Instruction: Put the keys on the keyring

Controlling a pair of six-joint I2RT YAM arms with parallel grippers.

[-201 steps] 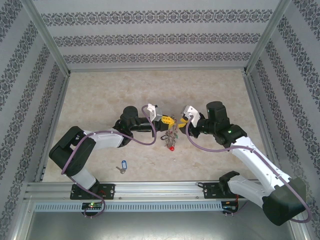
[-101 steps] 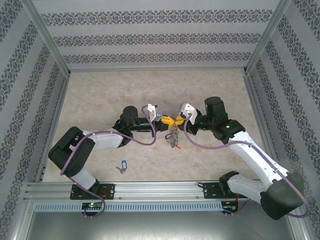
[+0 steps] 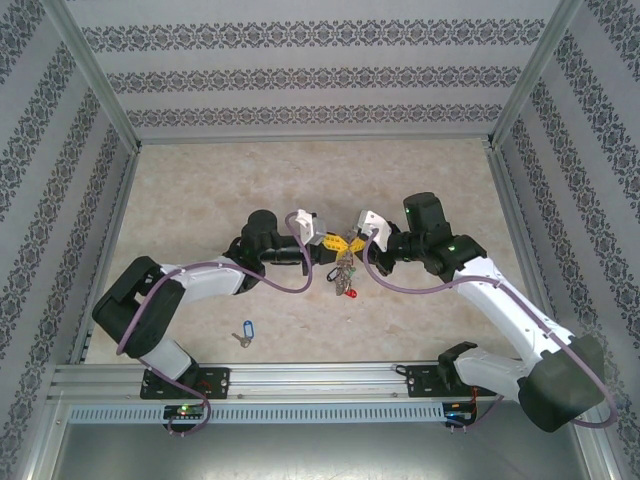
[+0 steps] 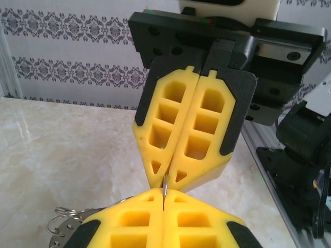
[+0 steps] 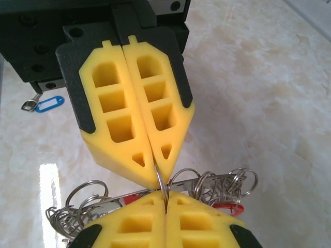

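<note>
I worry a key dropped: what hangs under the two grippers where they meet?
The keyring hangs there, pinched by the left gripper and right gripper, a red tag dangling among its rings. The table right beneath the bunch is covered.

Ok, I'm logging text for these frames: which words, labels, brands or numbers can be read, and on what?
No text can be read.
Blue oblong plastic key tag on the table: no legible writing, too small.
Red plastic tag within the grey metal keyring: mostly hidden.
Patterned walls: ornament, no letters.
</note>
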